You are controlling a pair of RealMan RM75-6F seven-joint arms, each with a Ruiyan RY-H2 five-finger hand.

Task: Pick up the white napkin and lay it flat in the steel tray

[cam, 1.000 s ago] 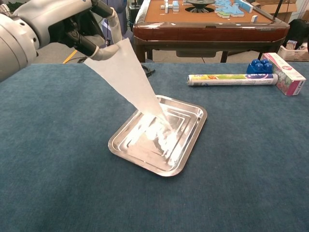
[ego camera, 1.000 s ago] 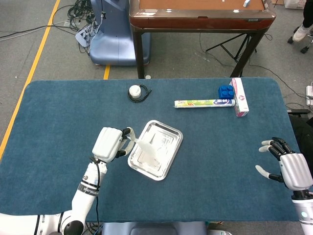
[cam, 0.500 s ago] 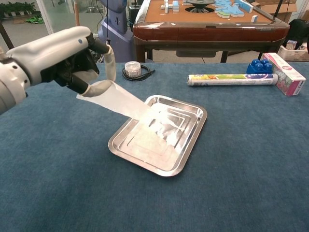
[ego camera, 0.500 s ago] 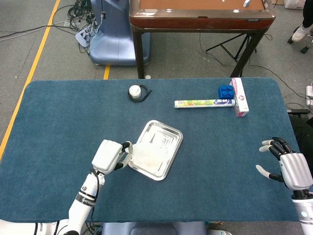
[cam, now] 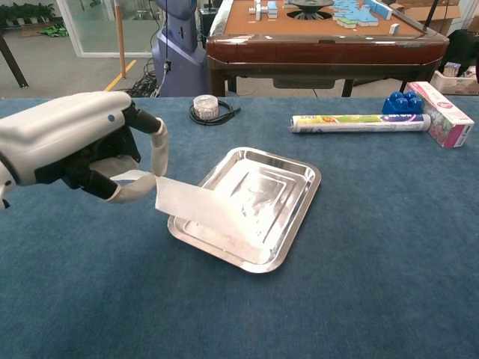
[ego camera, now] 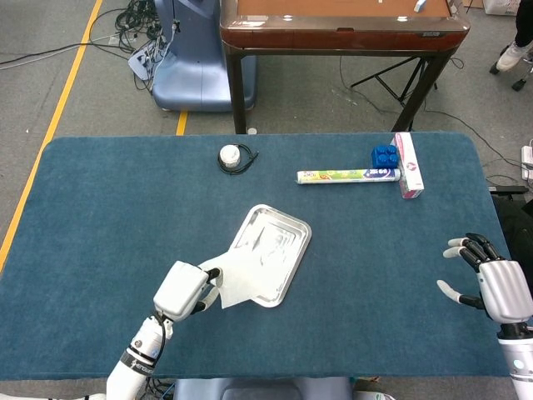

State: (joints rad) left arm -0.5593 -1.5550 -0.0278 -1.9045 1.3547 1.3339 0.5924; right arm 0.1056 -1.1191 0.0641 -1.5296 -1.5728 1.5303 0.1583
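Left hand (cam: 82,153) pinches one white napkin (cam: 213,217) by its corner, draped half over the single steel tray (cam: 296,213) at centre (chest view). Only the head view shows the right hand (ego camera: 491,283), lower right, fingers spread and empty.

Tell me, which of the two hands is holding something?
The left hand: it pinches the napkin over the tray. The right hand holds nothing, fingers apart.

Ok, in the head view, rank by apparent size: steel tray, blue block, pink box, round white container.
1. steel tray
2. pink box
3. blue block and round white container look alike, so I won't rank them.
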